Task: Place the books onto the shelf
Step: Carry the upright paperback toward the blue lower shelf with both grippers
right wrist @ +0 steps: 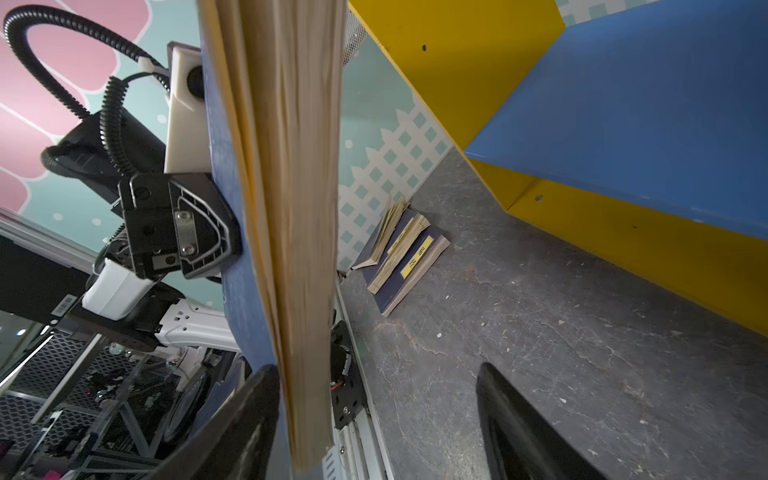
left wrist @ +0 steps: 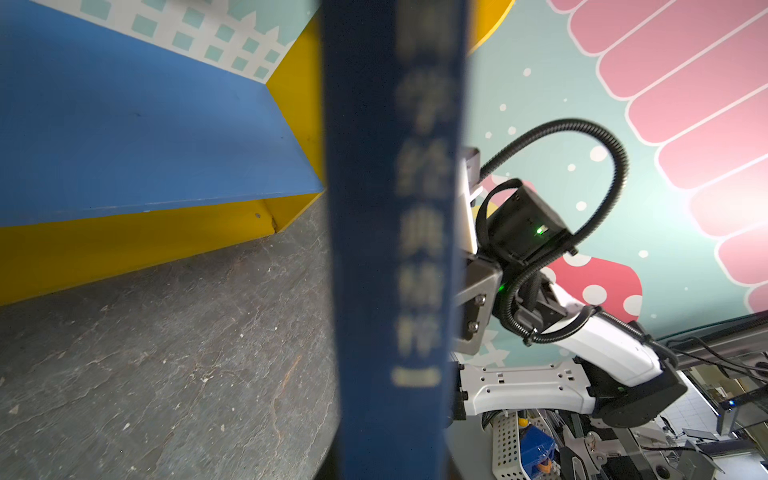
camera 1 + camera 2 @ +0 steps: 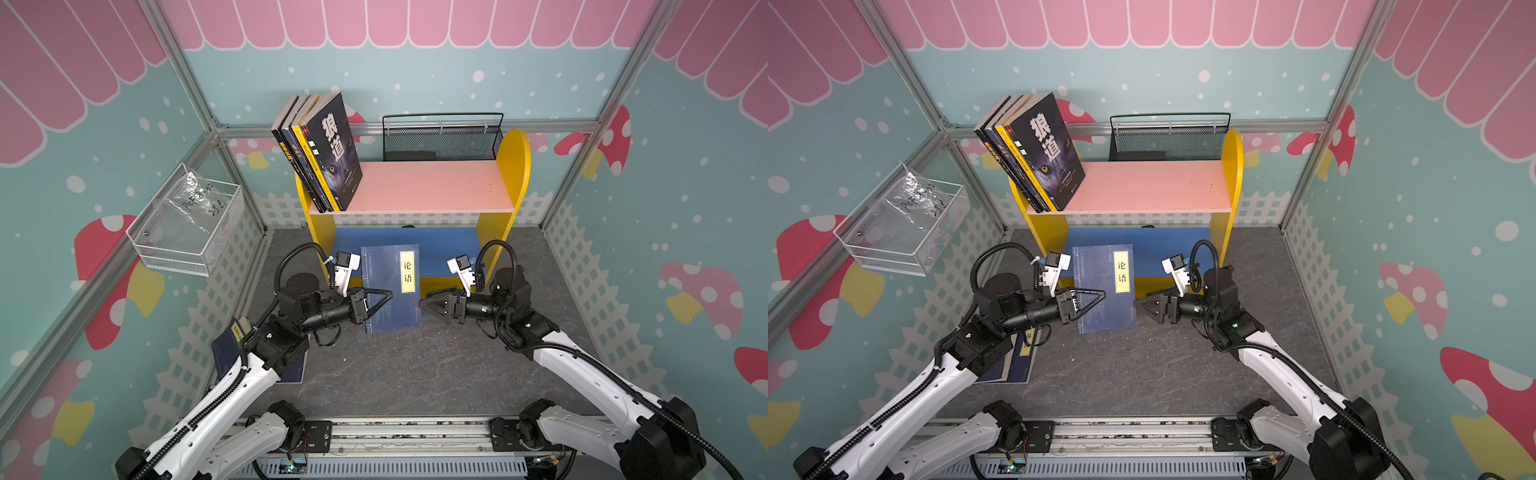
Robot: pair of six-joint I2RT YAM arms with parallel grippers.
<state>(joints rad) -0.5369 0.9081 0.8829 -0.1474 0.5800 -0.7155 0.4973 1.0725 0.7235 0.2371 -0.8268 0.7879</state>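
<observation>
Seemingly, navy book (image 3: 384,266) tight between left jaws.

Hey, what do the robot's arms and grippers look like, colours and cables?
The left arm and right arm have white shell links, black joints and black ribbed cable hoses looping by the wrists. The left gripper and right gripper have black triangular open-frame fingers, each with a white camera block. A green light glows on the right arm.
</observation>
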